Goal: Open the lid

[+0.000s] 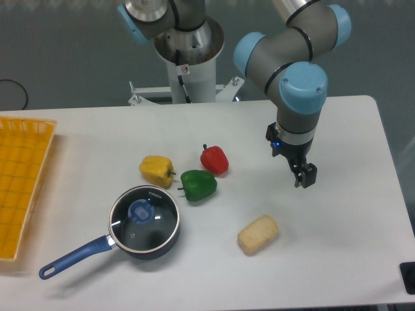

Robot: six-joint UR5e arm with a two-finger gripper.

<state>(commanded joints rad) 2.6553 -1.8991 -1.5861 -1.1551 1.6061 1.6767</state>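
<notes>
White bench [337,259], one arm reaching in from 12 o'clock. Pincer [305,180] hangs at about 3 o'clock of the bench centre, pointing down, holding nothing; the fingers look close together, but whether they are fully closed I cannot tell from this angle.

Lid [143,218] sits flat on the saucepan [150,249] at about 7 o'clock of the bench centre, glass with a silver rim, blue knob [140,210] in the middle. It is still on, seated all round. Saucepan handle [72,258] points out toward 8 o'clock, to the front edge.

Yellow pepper [157,170] just at 12 o'clock of the saucepan. Green pepper [198,185] at its 1 o'clock, just beside the yellow one. Red pepper [214,159] at 1 o'clock of the green one, near it. Pale sponge-like block [257,234] at 3 o'clock of the saucepan, apart from it, and at 7 o'clock of the pincer. Yellow basket [23,184] at the bench's 9 o'clock edge, partly cut off by the frame.

Pincer is well apart from the lid, with the peppers lying between them.
</notes>
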